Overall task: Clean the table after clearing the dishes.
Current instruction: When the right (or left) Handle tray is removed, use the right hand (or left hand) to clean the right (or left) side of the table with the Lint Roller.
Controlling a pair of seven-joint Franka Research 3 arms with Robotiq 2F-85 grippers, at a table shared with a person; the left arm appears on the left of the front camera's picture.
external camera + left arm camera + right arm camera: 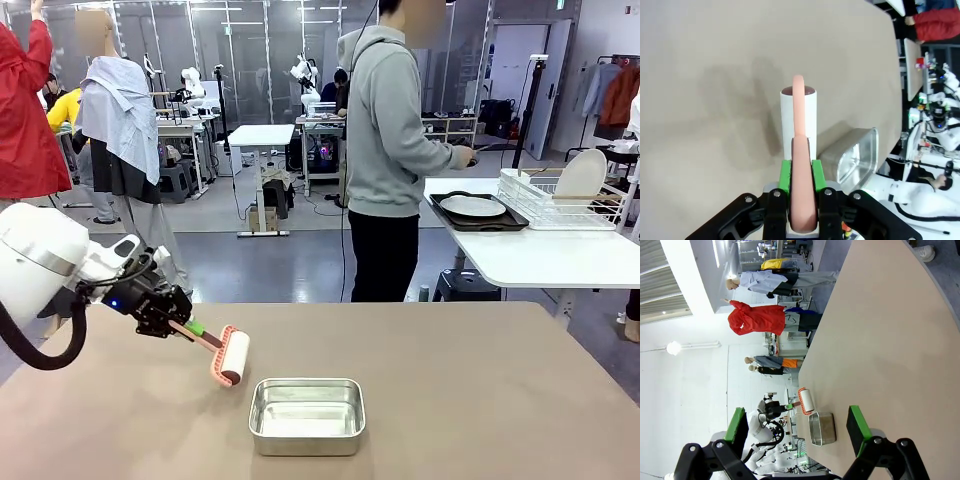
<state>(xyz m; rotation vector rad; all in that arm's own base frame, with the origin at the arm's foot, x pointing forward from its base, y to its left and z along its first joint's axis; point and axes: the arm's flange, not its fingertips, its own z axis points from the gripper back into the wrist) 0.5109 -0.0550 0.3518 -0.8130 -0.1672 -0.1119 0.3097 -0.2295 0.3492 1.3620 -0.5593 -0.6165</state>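
Observation:
My left gripper [170,318] is shut on the pink handle of a lint roller [232,358] with a white roll, held low over the left part of the taupe table [480,380]; whether the roll touches the top I cannot tell. In the left wrist view the green pads of the gripper [801,172] clamp the handle and the roller [799,112] points away over the table [715,75]. The right gripper [797,426] is open and holds nothing, high above the table [880,340]. One of the dishes, a white plate [473,206], lies on a dark tray [478,222] on the white side table.
A small steel pan [307,415] sits at the near middle of the table, just right of the roller. A person in a grey hoodie [385,150] stands at the white side table [540,255], where a wire rack holds another plate [582,174].

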